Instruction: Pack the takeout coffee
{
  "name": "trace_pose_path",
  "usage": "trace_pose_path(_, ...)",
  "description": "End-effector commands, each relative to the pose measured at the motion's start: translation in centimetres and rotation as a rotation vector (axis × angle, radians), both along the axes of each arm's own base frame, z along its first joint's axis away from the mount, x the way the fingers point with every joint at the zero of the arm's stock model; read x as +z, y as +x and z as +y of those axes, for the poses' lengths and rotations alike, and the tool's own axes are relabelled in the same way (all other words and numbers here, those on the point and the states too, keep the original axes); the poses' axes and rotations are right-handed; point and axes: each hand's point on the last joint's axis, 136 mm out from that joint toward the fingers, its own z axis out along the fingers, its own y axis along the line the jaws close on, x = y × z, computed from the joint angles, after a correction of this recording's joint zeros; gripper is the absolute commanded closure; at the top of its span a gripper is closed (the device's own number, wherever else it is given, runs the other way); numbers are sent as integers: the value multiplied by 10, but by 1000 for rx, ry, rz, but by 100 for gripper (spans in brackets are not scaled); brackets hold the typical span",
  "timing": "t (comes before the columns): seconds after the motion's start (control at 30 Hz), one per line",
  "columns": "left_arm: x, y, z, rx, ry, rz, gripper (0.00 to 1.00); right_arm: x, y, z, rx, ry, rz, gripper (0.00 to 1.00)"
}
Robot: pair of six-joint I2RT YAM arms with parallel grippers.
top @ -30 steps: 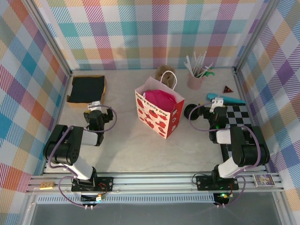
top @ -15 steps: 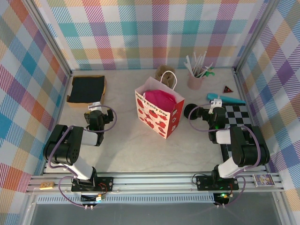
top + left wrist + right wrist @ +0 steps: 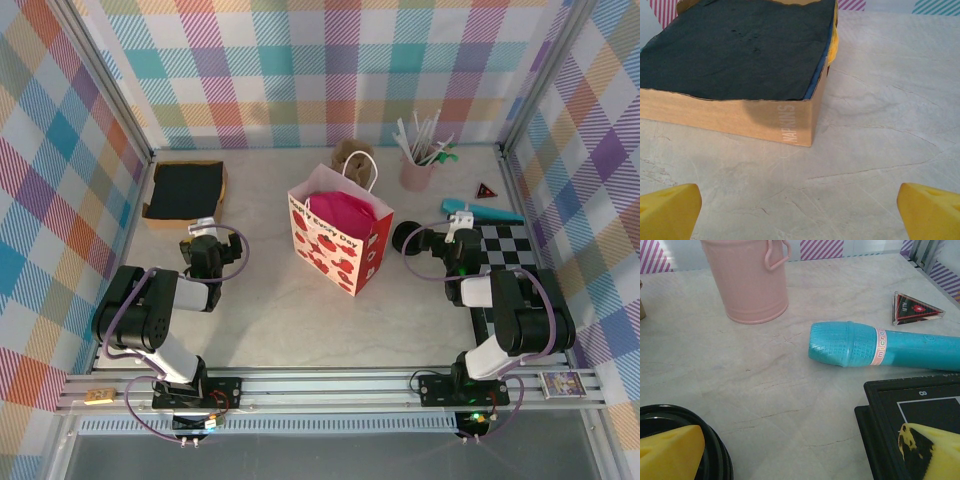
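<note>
Left of the paper bag (image 3: pixel 340 240), the left gripper (image 3: pixel 800 212) is being held wide open, with nothing being gripped. Right of the bag, the right gripper (image 3: pixel 800 450) is being held equally wide and empty, a black lid (image 3: pixel 407 238) lying just beside its left finger. Whether a cup is standing under that lid cannot be told, so the takeout coffee is not being placed with certainty. Farther back, right of the bag, a pink cup (image 3: pixel 415 175) is standing.

Ahead of the left gripper (image 3: pixel 800 212), black napkins (image 3: pixel 735 45) in a tan box (image 3: pixel 740 120). Ahead of the right gripper (image 3: pixel 800 450), a pink bucket (image 3: pixel 747 280) and a teal microphone (image 3: pixel 880 346). Between the two, a white bag (image 3: pixel 340 245) with red strawberries and pink tissue (image 3: pixel 345 208).
</note>
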Motion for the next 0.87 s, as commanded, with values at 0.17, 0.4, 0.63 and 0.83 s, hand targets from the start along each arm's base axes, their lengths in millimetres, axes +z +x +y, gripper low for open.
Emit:
trace_pose_path(0.17,10,2,0,-4,-20,-35,0,6,0,4,13,16,-20,0)
trace_pose_path(0.4,10,2,0,-4,-20,-34,0,6,0,4,13,16,-20,0)
trace_pose_path(0.63,9,3,-1,-5,-21,-29,0,6,0,4,13,16,-20,1)
trace_pose_path(0.83,10,3,-1,-8,-22,-33,0,6,0,4,14,16,-20,1)
